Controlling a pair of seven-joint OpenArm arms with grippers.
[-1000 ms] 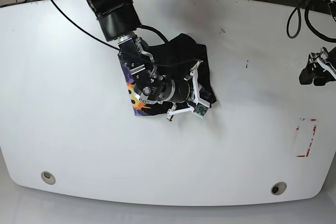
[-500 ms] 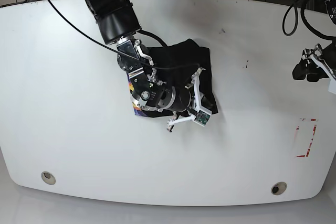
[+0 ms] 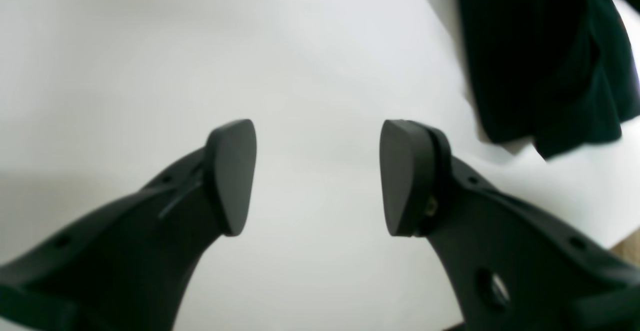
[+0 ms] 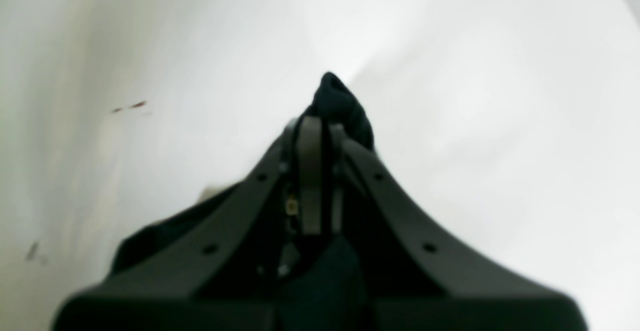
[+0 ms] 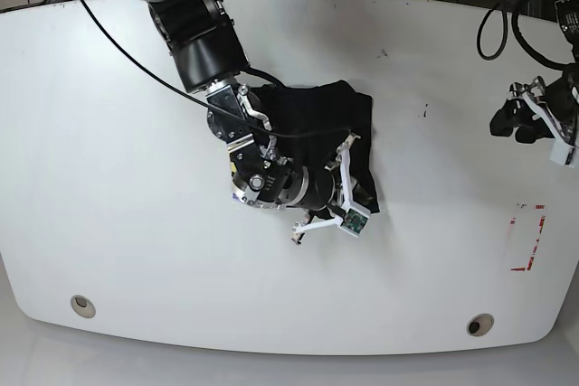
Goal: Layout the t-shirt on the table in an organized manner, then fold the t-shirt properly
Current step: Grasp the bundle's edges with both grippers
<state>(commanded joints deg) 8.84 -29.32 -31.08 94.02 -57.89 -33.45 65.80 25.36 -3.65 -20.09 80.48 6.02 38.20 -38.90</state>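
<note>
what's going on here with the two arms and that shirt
The right gripper is shut on a fold of the black t-shirt, which lies bunched near the middle of the white table, not yet spread out. The left gripper is open, holds nothing, and hovers over bare table off to the side, with the shirt showing only at the edge of its wrist view.

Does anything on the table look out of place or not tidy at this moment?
Yes. The t-shirt lies bunched in a crumpled heap mid-table, not spread flat. The right gripper is shut on a fold of it; the left gripper is open, off to the side.
</note>
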